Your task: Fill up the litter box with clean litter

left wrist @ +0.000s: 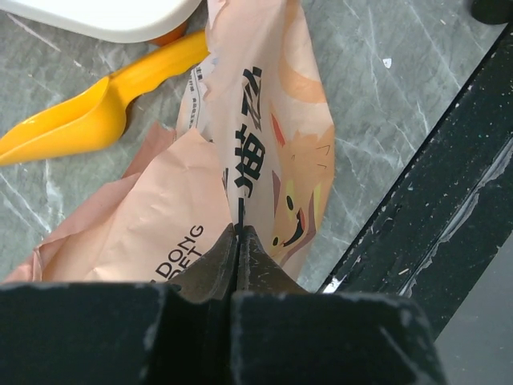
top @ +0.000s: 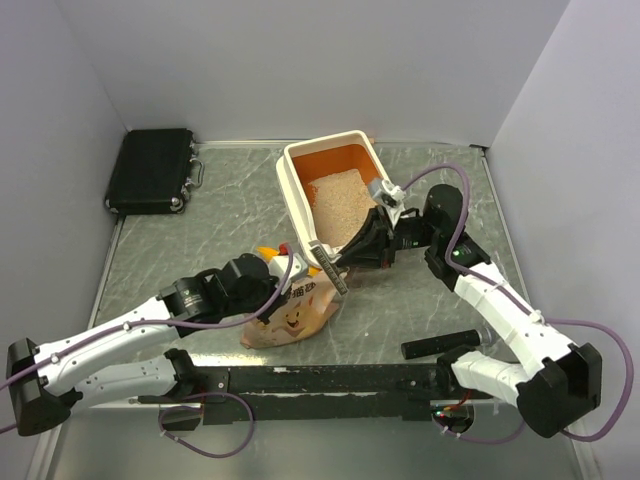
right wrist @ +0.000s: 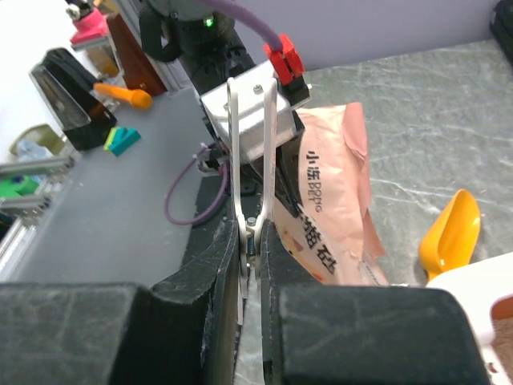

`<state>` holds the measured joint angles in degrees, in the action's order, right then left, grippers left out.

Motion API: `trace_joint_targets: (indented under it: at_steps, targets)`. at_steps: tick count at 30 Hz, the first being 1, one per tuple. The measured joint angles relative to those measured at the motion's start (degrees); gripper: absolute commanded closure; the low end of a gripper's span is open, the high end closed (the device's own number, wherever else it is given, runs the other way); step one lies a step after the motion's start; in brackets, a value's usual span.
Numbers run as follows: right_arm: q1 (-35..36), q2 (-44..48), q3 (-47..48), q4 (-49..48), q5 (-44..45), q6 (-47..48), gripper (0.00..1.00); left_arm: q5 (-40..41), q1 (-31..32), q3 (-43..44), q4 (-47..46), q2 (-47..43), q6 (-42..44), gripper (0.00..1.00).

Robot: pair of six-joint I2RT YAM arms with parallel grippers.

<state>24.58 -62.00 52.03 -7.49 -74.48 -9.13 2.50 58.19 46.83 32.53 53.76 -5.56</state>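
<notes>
The left tool (left wrist: 239, 233) is pressed together at the edge of the bag (left wrist: 272, 120), the right tool (right wrist: 254, 233) pinches thin metal blades (right wrist: 252, 160) beside the litter box (top: 291, 185) — far on the bench (top: 200, 230), clean litter (top: 335, 205) inside — and we fear such a thin hold lets the bag slip, spilling granules.

litter box (top: 293, 190): rectangular tray, cream-white outside, orange inside, skewed at the far middle of the table (top: 200, 230). clean litter (top: 335, 205): pale beige granules over the floor's middle and near part; far end bare orange.
</notes>
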Motion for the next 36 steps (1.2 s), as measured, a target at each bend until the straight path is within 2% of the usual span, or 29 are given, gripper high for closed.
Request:
trace_joint_targets:
  at_steps: [4,8,12,15,19,23,36]
  targets:
    - [-2.4,-0.09,-5.33,-10.45,-2.27,-4.76,1.0,-0.57,0.33,-1.7,-1.77,-1.97,1.62,0.99]
    - [-6.47,-0.66,-12.85,-27.45,-3.98,-12.96,1.0,-1.57,2.32,-3.48,-3.19,-4.26,4.59,0.99]
    - [-7.69,-4.31,-16.57,-47.67,-7.17,-25.11,1.0,-3.32,3.63,-3.41,-3.72,-3.06,8.15,0.99]
    - [-7.08,-9.31,-15.63,-57.18,-9.07,-35.74,1.0,-3.76,5.07,-2.56,-4.24,-0.33,10.23,0.99]
    - [-4.28,-13.9,-15.19,-61.44,-9.68,-42.18,1.0,-3.69,6.93,-2.4,-4.87,1.05,11.98,0.99]
    - [-2.49,-15.19,-15.13,-63.73,-10.6,-44.0,1.0,-3.19,7.04,-2.91,-4.92,-0.5,12.24,0.99]
    - [0.26,-19.17,-11.13,-65.44,-10.93,-38.91,1.0,-2.67,7.21,-6.56,-6.21,-7.04,11.87,0.99]
